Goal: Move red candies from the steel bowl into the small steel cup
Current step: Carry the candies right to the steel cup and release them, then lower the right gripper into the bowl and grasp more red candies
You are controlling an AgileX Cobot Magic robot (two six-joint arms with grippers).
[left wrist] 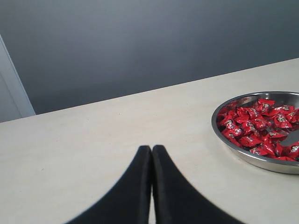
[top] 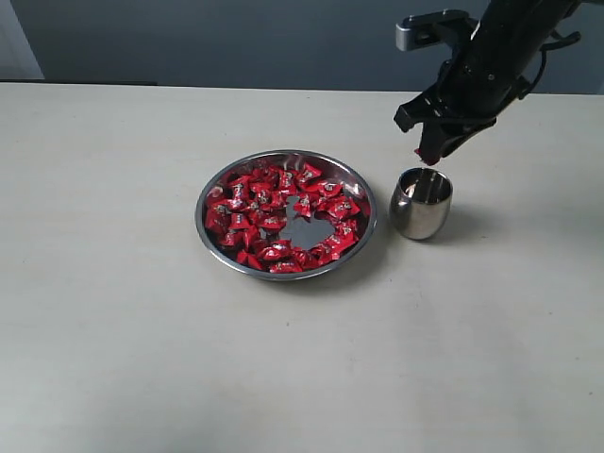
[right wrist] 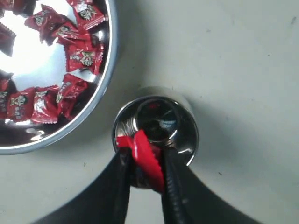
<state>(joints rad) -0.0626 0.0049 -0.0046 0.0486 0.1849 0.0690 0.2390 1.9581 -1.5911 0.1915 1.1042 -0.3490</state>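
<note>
The end effector (right wrist: 145,156) pinches one red candy (right wrist: 150,167) over the mouth of the cup (right wrist: 186,125). The cup stands on the counter (right wrist: 233,70), just beside the bowl (right wrist: 110,70), which holds more candies (right wrist: 84,56).

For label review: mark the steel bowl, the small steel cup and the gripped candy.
steel bowl (top: 307,231): exterior view, bare bottom.
small steel cup (top: 420,217): exterior view, outer wall.
gripped candy (right wrist: 145,155): right wrist view, wrapper middle.
</note>
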